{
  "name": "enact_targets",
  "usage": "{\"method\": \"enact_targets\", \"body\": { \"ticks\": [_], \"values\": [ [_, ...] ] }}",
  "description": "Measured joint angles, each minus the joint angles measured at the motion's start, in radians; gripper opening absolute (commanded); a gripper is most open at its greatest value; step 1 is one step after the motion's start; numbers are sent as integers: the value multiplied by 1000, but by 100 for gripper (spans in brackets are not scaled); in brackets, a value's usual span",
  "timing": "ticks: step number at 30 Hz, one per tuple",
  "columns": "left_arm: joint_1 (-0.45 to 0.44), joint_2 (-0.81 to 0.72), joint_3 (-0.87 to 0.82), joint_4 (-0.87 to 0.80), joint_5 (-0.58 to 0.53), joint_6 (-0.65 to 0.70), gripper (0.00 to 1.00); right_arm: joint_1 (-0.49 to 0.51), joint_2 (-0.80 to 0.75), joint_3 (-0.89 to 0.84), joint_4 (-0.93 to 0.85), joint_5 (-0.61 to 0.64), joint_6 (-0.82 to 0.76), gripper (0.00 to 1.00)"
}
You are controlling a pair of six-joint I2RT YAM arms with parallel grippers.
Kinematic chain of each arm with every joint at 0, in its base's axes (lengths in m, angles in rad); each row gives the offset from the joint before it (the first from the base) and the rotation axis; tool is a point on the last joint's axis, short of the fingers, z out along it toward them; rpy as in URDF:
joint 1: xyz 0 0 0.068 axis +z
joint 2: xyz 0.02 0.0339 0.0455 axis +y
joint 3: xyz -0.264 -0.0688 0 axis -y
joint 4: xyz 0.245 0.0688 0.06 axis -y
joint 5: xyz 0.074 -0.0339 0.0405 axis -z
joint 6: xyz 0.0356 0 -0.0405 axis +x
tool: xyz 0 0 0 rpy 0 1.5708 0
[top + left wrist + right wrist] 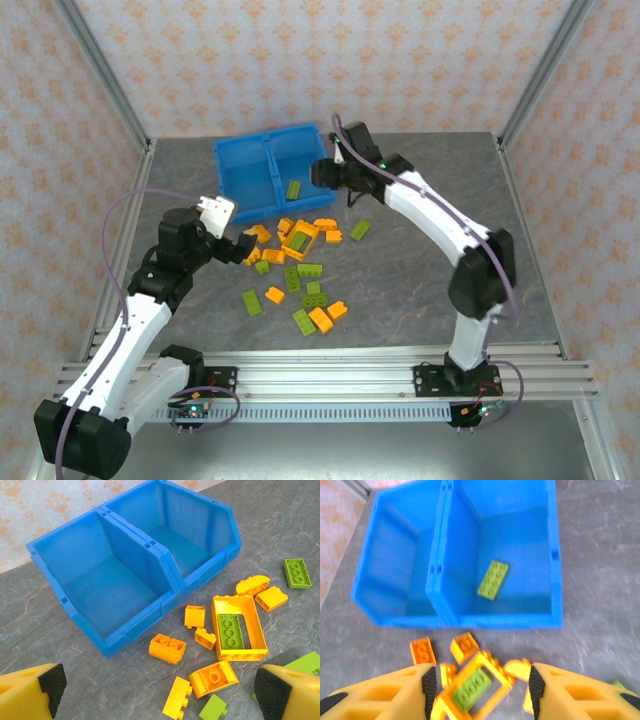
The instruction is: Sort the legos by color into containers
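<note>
Though barely begun, already counts one brick sorted. Far left of the top view: left pincer (162,692) spread as wide as can be, clasping nothing, hovering high beside the left fringe of the pile. Next, upper centre-left: blue bin (262,137), with left compartment (107,590) bare, presumably meant for the orange pieces. Just right of the middle wall: right compartment (515,555) holding a lone olive-green brick (493,580), lying flat on its floor. Below the bin, mid-frame: the unsorted legos (300,275), orange and green mixed, loose on the grey surface (420,290), several touching, a few green ones strewn toward the bottom and one stray green brick (360,229) off to the right. Right of centre: right pincer (482,690) partway open, gripping nothing, poised above the bin's near edge and the top of the pile.

Left to do: nearly everything. Likely snags:
- a nested green brick (231,631) sitting inside an open orange frame (240,653), needing separation before sorting;
- crowded pieces beside the bin wall, leaving little room for fingers;
- both arms converging on the same heap.
</note>
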Motion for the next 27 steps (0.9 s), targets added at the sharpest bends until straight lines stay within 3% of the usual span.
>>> {"method": "enact_targets", "body": {
  "ticks": [5,12,20,27],
  "values": [
    [0,0,-4,3,32,35,100,19,-168,-249,-28,2,-60,58],
    [0,29,-8,2,121,66,100,49,-166,-399,-122,-28,-117,71],
    [0,37,-8,-1,147,69,100,46,14,-319,-128,157,-10,87],
    [0,37,-8,-4,147,67,100,8,172,-184,-109,270,250,87]
  ]
}}
